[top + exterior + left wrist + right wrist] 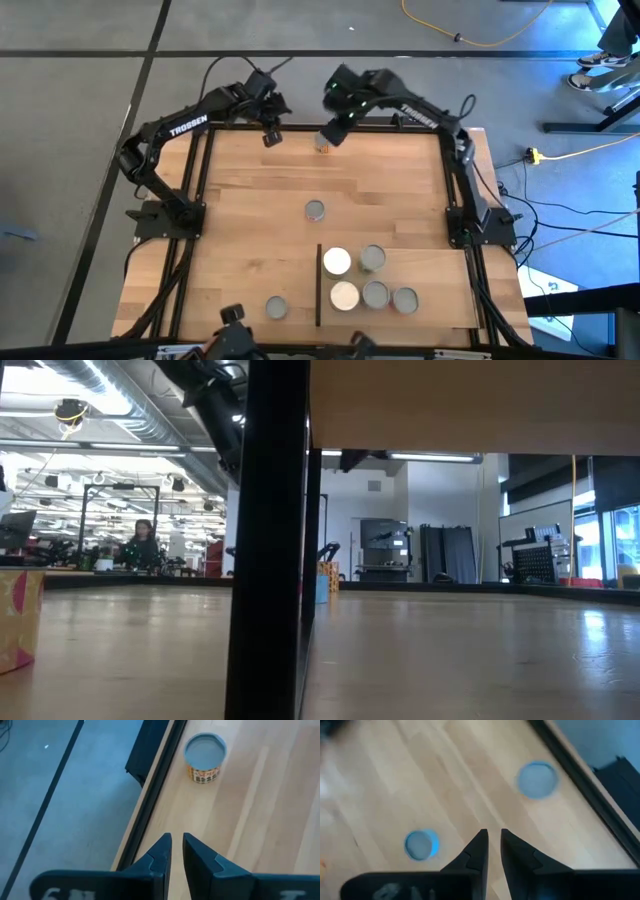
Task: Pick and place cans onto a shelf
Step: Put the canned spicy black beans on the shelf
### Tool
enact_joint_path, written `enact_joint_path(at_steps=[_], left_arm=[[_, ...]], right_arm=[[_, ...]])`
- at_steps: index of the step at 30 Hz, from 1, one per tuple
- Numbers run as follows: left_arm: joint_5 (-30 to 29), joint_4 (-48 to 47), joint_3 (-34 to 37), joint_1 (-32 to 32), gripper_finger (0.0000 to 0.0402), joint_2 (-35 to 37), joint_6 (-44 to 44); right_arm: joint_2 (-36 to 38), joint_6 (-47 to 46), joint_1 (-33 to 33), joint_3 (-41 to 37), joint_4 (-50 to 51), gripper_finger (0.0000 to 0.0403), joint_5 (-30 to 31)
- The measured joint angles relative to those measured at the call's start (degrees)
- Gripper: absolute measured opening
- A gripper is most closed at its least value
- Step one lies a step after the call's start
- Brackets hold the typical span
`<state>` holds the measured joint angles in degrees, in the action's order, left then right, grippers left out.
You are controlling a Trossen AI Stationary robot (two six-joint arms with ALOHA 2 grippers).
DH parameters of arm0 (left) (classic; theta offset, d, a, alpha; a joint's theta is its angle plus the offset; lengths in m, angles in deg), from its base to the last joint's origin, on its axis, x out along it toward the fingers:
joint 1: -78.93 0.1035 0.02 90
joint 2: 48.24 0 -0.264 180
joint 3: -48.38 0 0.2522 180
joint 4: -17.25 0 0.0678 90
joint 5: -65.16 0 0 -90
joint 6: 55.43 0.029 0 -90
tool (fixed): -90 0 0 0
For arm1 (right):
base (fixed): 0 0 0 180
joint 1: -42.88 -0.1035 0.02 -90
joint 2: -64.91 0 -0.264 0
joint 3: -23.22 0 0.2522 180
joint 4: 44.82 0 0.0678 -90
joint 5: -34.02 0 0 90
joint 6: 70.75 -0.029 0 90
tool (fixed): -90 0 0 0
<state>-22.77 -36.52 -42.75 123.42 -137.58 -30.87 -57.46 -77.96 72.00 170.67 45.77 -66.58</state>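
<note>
The black-framed wooden counter [250, 200] carries the shelf [420, 290] at its near right, three loose cans: mid-counter [315, 210], near edge [276, 307], far edge [322, 144]. Five cans [372, 278] stand on the shelf.

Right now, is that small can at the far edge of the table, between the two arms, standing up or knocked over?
Upright. In the left wrist view the can shows its round grey top facing up, with the orange label wrapped around the side below it, resting on the wooden table.
</note>
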Motion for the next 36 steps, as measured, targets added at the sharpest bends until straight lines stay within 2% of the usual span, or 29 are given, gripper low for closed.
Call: enact_joint_path(at_steps=[8, 14, 16, 29, 36], left_arm=[[0.4, -0.2, 0.0, 1.7, 0.0039, 0.0, 0.0], [0.4, -0.2, 0.0, 1.7, 0.0039, 0.0, -0.1], [0.4, -0.2, 0.0, 1.7, 0.0039, 0.0, 0.0], [-0.1, -1.6, 0.0, 1.7, 0.0039, 0.0, -0.1], [-3.1, -1.4, 0.0, 3.7, 0.0039, 0.0, 0.2]], right_arm=[[-6.4, 12.0, -6.1, 0.0, -4.0, 0.0053, 7.4], [-9.8, 18.4, -9.5, 0.0, -9.3, 0.0053, 21.0], [-10.5, 20.2, -10.2, 0.0, -10.0, 0.0053, 23.6], [-12.7, 21.2, -12.2, 0.0, -11.1, 0.0053, 24.0], [-12.6, 13.9, -12.2, 0.0, -11.8, 0.0053, 24.0]])
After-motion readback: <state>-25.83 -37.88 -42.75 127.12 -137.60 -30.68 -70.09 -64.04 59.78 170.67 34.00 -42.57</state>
